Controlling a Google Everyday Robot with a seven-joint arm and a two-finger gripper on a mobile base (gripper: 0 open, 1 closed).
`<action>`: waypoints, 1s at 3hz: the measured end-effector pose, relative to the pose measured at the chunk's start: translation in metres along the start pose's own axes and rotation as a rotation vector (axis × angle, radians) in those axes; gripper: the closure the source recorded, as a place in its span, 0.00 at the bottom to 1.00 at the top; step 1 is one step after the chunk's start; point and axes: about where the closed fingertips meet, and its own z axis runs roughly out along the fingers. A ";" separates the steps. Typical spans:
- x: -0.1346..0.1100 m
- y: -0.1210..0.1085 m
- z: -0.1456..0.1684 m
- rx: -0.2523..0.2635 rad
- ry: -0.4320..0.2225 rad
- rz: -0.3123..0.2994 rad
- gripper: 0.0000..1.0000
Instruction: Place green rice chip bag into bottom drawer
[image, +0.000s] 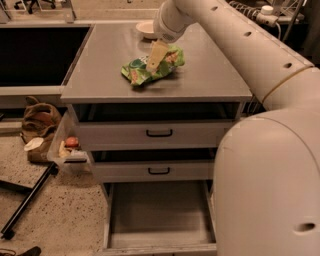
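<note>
Camera view shows the robot's white body (265, 185) nearest, in front of the grey cabinet (100, 80) on its right side. At the cabinet's foot the bottom drawer (157, 215) stands pulled out, its flat grey floor bare. Above it sit two shallower drawers with black handles (159, 133), both slightly out. On the cabinet's top, near the middle, lies the green rice chip bag (137, 72), crumpled. The gripper (152, 64) comes down over the bag; whether it is clamped on the bag I cannot tell. A pale bowl (146, 28) rests at the cabinet's far edge.
</note>
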 end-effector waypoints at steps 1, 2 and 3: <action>0.019 -0.007 0.013 -0.033 0.036 -0.011 0.00; 0.043 -0.001 0.019 -0.090 0.071 -0.025 0.00; 0.067 0.008 0.019 -0.140 0.085 -0.024 0.12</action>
